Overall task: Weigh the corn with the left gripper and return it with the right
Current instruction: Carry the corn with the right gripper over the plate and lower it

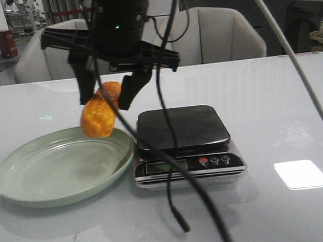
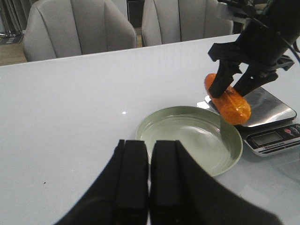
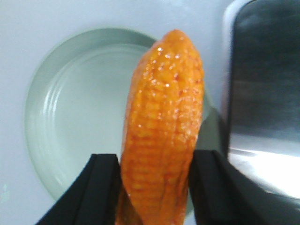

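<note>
The orange-yellow corn hangs tilted in the air, over the right rim of the pale green plate and just left of the scale. My right gripper is shut on the corn, one finger on each side. The right wrist view shows the corn between the fingers, with the plate and the scale platform below. My left gripper is shut and empty, high over the table on the near side of the plate. It is out of the front view.
The scale's display and buttons face the front edge. A black cable dangles in front of the scale. Grey chairs stand behind the table. The corn and right gripper show in the left wrist view.
</note>
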### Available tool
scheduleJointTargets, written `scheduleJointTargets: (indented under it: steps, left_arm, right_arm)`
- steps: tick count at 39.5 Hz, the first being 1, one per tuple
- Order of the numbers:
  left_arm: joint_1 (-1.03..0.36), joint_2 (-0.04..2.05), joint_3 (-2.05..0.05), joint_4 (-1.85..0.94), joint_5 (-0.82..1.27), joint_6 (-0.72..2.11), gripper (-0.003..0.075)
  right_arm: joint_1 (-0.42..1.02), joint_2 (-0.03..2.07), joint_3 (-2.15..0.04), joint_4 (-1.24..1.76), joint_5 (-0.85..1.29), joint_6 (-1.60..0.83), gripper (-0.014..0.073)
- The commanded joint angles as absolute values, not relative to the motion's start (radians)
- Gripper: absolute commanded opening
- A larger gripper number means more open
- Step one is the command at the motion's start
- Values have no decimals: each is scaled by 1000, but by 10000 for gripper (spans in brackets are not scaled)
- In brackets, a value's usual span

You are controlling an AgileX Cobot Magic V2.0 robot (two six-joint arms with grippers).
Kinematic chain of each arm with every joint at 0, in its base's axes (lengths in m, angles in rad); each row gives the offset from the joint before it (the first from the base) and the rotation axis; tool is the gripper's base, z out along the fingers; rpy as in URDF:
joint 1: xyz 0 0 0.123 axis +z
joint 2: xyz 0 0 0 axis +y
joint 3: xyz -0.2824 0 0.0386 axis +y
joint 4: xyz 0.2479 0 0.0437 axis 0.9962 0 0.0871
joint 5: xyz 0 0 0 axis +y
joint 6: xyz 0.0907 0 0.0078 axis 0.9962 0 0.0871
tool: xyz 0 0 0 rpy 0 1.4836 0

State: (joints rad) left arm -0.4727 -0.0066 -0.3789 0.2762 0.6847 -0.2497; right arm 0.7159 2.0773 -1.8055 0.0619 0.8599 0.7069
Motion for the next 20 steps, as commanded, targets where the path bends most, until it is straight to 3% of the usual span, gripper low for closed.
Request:
scheduleJointTargets:
  steps: [1,12,20]
  left_arm:
    - [-472,-28,-402,289,607,-251,124]
    - [-472,-28,-402,289,607,-251,124]
    - [-472,-28,-402,289,607,-251,124]
  right_arm:
    - [743,2053,-1851,95,797,659,148]
    - [786,2165,-1951,102,809,641,185]
    - [807,2217,-2016,104,824,639,447]
